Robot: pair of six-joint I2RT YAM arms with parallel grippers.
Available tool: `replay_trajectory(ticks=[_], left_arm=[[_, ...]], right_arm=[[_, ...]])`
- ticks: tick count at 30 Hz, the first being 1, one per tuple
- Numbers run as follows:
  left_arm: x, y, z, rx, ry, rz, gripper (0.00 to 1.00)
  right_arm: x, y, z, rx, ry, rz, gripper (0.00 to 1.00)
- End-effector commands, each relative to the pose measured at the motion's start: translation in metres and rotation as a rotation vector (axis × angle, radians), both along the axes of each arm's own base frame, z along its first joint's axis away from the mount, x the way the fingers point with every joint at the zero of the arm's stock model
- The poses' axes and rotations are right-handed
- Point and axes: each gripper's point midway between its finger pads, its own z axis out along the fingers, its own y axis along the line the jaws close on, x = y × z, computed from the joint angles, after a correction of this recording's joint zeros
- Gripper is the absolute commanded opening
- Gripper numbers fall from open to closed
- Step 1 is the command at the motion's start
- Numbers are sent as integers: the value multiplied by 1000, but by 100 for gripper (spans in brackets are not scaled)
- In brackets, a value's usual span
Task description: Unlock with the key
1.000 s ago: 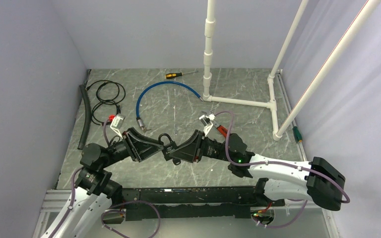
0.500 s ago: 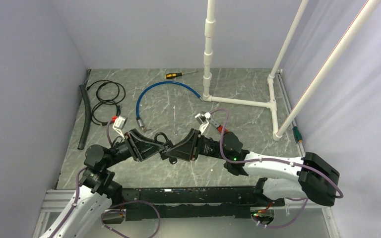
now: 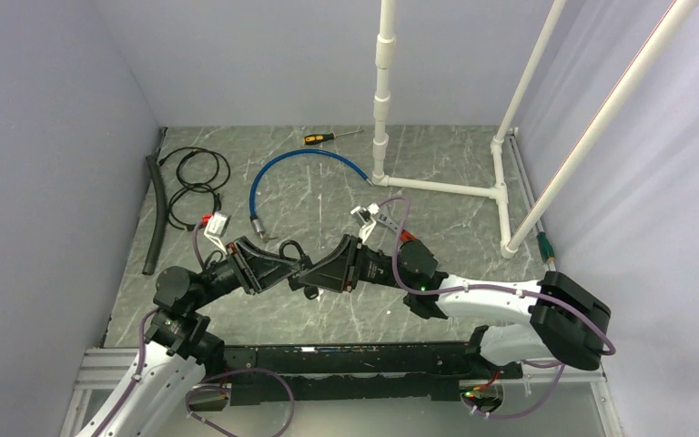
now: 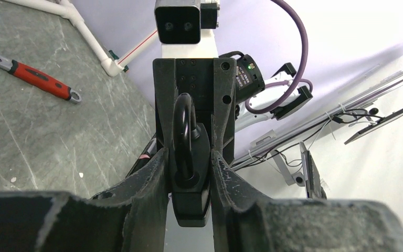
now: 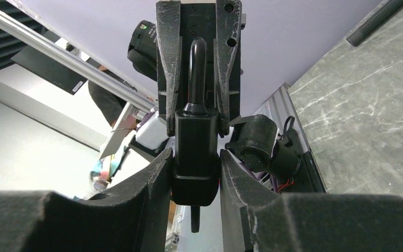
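Observation:
A black padlock (image 3: 298,271) hangs above the floor between my two grippers, which face each other. Its shackle (image 3: 292,248) points away from the arms' bases. My left gripper (image 4: 189,157) has both fingers pressed against the sides of the padlock (image 4: 190,184). My right gripper (image 5: 195,155) is shut on the padlock body (image 5: 195,157), and the shackle (image 5: 197,73) rises between the left gripper's fingers opposite. A thin dark key (image 5: 195,223) sticks out under the body. In the top view my left gripper (image 3: 282,266) and right gripper (image 3: 320,270) meet at the lock.
A red-handled wrench (image 4: 36,79) lies on the floor beyond the right arm. A blue hose (image 3: 264,177), a yellow screwdriver (image 3: 323,137), a coiled black cable (image 3: 191,177) and a black tube (image 3: 155,214) lie further back. A white pipe frame (image 3: 437,187) stands at the right.
My left gripper's fingers have closed in onto the padlock. Both grippers and the lock have drifted slightly left and away from the bases; the right arm has swung in.

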Motion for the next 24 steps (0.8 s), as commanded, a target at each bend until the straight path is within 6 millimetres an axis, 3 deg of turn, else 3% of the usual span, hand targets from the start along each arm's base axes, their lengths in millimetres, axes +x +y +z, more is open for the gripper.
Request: replay_trajectory(ticks=[1,19,21,24], left_arm=[[-4,2,4,-2,-29,3,28],[-3,5,-4,37,-9,30,41],[-3,5,-5,39,-5,32,39],[-1,5,-8,57,10,39,22]], right_arm=[[-3,-4,67,202,-92,12,0],[3,2,58,166,-72,7,0],[5,2,58,164,-71,2,0],[5,2,57,158,-71,3,0]])
